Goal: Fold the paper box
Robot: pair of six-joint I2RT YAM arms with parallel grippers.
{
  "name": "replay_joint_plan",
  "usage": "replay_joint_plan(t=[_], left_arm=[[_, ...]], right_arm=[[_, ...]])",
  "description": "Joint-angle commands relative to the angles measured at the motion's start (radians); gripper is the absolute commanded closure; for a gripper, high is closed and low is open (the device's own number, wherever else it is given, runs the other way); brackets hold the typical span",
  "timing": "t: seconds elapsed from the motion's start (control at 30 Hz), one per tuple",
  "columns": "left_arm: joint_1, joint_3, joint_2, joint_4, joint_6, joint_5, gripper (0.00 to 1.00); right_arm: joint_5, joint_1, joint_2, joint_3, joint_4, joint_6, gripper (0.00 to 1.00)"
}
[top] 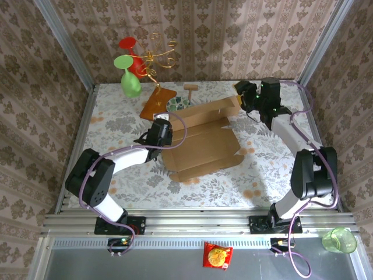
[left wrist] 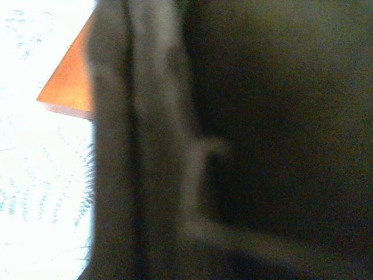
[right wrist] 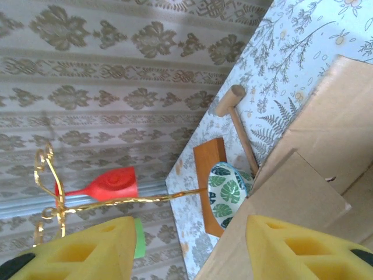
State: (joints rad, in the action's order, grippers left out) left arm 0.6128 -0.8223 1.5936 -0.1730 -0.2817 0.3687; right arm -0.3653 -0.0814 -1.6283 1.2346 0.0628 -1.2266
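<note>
The tan paper box [top: 204,143] lies open in the middle of the table, its back flap [top: 213,111] raised. My left gripper [top: 161,129] sits at the box's left edge. The left wrist view is dark, with cardboard [left wrist: 233,140] pressed close to the lens, so the jaws cannot be made out. My right gripper [top: 247,96] hovers at the right end of the raised flap. In the right wrist view its yellow foam fingertips [right wrist: 309,248] stand wide apart, open, and the cardboard [right wrist: 303,175] lies along the right fingertip.
Behind the box stand a reddish wooden board [top: 156,104] with a gold wire stand [top: 157,58], a leaf-patterned bowl [top: 176,105], a wooden mallet [top: 190,88], and green [top: 129,79] and red [top: 131,52] glasses. Patterned walls close in the table.
</note>
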Motion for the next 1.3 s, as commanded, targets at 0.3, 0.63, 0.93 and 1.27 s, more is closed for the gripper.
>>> replay_joint_plan(t=[0.3, 0.63, 0.93, 1.27], left_arm=[[-0.010, -0.007, -0.002, 0.000, 0.036, -0.046, 1.00], [-0.011, -0.032, 0.018, 0.003, 0.027, -0.071, 1.00], [-0.020, -0.071, 0.018, 0.047, -0.021, -0.098, 1.00], [-0.071, -0.132, -0.016, 0.173, -0.098, -0.231, 1.00]], right_arm=[[-0.093, -0.054, -0.144, 0.096, -0.171, 0.136, 0.42], [-0.096, -0.069, -0.110, 0.017, -0.084, 0.080, 0.59], [-0.082, -0.065, -0.087, -0.026, 0.042, -0.032, 0.86], [0.017, 0.042, 0.095, -0.168, -0.025, 0.046, 0.36]])
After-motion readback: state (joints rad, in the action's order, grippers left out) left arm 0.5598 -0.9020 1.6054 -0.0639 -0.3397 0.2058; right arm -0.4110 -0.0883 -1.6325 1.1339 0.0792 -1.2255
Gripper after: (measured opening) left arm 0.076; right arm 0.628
